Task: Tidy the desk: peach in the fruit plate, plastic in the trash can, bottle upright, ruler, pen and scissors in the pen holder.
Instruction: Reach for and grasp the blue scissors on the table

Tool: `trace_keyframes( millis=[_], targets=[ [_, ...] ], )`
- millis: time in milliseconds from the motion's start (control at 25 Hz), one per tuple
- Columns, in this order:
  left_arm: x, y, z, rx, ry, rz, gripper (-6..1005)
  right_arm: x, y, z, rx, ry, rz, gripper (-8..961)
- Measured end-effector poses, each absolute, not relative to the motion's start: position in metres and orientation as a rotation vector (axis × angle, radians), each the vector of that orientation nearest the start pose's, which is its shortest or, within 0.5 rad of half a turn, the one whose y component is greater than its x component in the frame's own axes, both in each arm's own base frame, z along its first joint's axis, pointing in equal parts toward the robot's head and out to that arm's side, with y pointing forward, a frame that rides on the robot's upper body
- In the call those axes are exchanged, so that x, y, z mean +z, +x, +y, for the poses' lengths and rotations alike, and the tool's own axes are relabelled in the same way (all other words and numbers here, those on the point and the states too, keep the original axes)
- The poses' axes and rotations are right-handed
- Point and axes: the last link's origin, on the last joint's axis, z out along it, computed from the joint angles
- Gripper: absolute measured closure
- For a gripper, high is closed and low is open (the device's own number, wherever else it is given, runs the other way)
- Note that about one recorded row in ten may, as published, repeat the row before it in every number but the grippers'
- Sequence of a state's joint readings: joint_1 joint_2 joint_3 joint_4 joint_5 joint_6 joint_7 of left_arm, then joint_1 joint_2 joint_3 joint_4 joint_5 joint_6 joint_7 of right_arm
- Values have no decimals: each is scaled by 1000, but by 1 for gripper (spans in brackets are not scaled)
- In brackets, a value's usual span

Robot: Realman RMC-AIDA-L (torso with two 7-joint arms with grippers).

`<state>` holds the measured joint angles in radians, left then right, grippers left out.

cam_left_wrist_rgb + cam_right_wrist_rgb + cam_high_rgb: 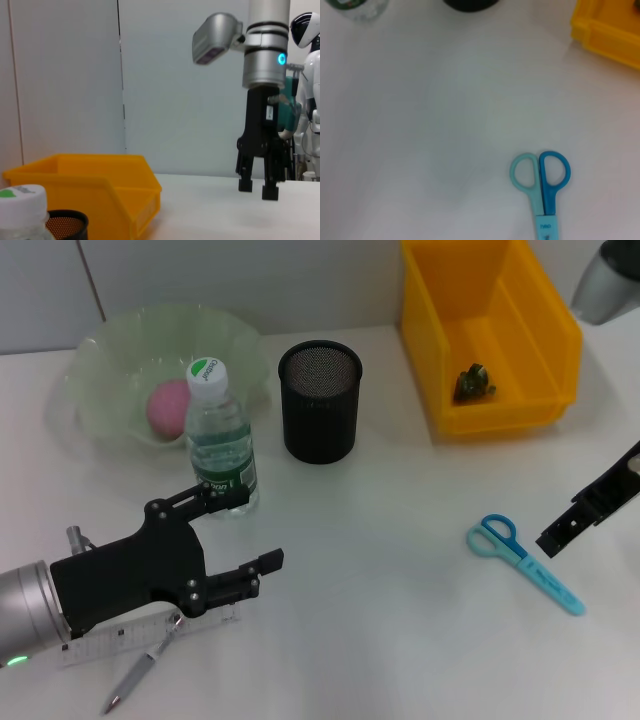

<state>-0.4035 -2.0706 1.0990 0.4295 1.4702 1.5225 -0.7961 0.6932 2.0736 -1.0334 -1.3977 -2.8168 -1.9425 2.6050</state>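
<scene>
Left tool (235, 532) open beside upright bottle (222, 440)

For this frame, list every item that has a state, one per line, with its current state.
Bottle: upright, capped.
Peach: in the fruit plate.
Pen holder: upright, looks empty.
Trash can: holds a dark crumpled piece.
Scissors: closed, flat on the desk.
Ruler: flat on the desk, under the left tool.
Pen: lying beside the ruler.
Left tool: open, empty.
Right tool: open, empty, above the desk.
</scene>
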Motion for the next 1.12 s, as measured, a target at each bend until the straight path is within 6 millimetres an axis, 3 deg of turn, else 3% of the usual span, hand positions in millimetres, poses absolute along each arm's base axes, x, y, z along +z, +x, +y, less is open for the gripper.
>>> trace_keyframes(
  millis=[440, 1120],
  targets=[
    [-49, -264, 285, -911, -2644, -176, 213, 42, 214, 354, -801, -2371, 1298, 122],
    [-51, -265, 284, -907, -2656, -183, 213, 15, 219, 361, -849, -2375, 1234, 126]
  ],
)
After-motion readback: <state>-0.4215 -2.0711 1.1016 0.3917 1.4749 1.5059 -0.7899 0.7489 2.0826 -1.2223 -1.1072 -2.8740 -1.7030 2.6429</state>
